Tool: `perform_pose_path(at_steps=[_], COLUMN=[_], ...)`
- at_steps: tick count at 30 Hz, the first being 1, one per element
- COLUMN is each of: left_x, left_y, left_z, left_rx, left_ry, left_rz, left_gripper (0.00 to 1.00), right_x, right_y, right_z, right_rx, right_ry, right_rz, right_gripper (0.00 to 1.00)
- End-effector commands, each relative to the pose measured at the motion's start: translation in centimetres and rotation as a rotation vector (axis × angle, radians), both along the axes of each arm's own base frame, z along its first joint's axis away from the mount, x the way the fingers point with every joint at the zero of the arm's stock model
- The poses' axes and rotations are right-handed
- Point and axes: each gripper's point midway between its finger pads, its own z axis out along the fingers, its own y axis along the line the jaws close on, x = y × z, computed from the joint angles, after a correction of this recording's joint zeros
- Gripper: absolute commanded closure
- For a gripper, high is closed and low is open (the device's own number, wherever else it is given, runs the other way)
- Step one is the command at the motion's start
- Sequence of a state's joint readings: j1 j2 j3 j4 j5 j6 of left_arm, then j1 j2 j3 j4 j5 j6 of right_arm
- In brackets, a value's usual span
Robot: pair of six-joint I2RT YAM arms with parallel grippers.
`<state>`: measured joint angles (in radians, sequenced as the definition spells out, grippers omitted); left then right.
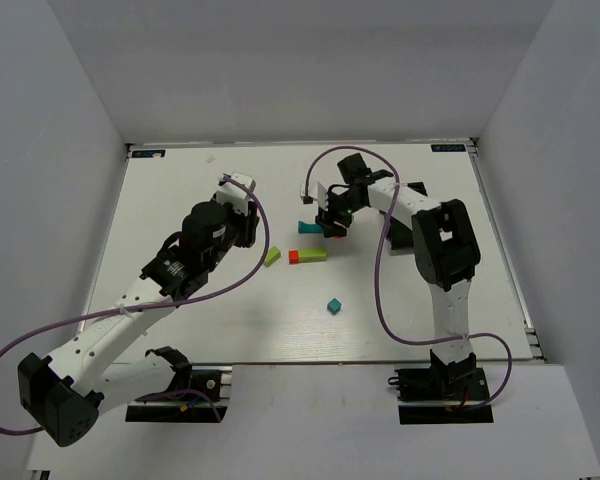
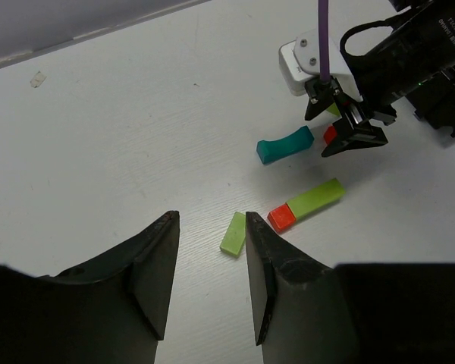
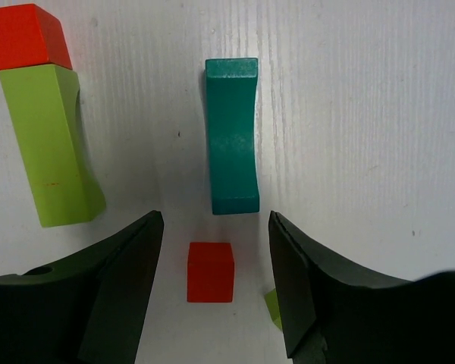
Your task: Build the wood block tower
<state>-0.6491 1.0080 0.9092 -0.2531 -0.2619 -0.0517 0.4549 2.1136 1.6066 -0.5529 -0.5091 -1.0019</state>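
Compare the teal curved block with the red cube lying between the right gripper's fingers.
The teal block is long and curved; the red cube is short and square-faced. The teal block lies just beyond the fingertips of the right gripper; the red cube lies between its open fingers, untouched. Both rest flat on the white table, apart from each other.

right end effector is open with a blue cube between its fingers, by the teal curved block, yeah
No, the cube is red, not blue. The right wrist view shows it between the open right end effector's fingers, by the teal curved block.
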Motion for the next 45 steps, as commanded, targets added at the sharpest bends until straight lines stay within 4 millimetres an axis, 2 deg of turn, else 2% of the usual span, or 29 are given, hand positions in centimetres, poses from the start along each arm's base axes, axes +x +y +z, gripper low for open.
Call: perform_pose_path(at_steps=[1, 10, 11, 12, 19, 22, 25, 29, 33, 36, 45], left_x=[0.0, 0.1, 0.1, 0.1, 0.1, 0.1, 0.1, 0.1, 0.1, 0.1, 0.2], left_y=[-0.1, -0.2, -0.2, -0.2, -0.2, -0.2, -0.2, -0.2, 0.0, 0.0, 0.1], left_z=[0.2, -0.1, -0.1, -0.1, -0.1, -0.1, -0.1, -0.1, -0.1, -0.1, -0.1], left_rx=[-0.013, 0.001, 0.001, 0.001, 0.001, 0.001, 0.001, 0.001, 0.003, 0.003, 0.005], left_ry=[-0.008, -0.004, -0.004, -0.004, -0.004, -0.004, -0.004, -0.004, -0.006, -0.006, -0.007], left_rz=[-0.014, -0.017, -0.017, -0.017, -0.017, -0.017, -0.017, -0.017, -0.008, -0.008, 0.001], left_gripper=[0.49, 0.49, 0.49, 0.49, 0.49, 0.49, 0.49, 0.49, 0.49, 0.49, 0.49], right_x=[1.7, 1.7, 1.9, 1.8, 1.9, 1.8, 1.9, 1.9, 1.4, 1.1, 0.3], right_y=[1.3, 1.7, 2.0, 1.9, 2.3, 2.6, 2.5, 2.6, 2.5, 2.6, 2.3], right_z=[2.4, 0.7, 1.0, 0.4, -0.3, -0.6, -1.0, -0.9, -0.3, 0.7, 4.9], right_rx=[0.056, 0.04, 0.044, 0.033, 0.016, 0.013, 0.012, 0.01, 0.022, 0.039, 0.095], right_ry=[-0.05, -0.018, -0.029, -0.011, -0.003, -0.001, 0.004, 0.001, 0.009, 0.008, -0.056], right_rz=[0.008, 0.023, 0.028, 0.029, 0.038, 0.043, 0.046, 0.051, 0.065, 0.074, 0.08], right_gripper=[0.36, 0.34, 0.34, 0.34, 0.32, 0.38, 0.54, 0.83, 0.96, 1.0, 1.0])
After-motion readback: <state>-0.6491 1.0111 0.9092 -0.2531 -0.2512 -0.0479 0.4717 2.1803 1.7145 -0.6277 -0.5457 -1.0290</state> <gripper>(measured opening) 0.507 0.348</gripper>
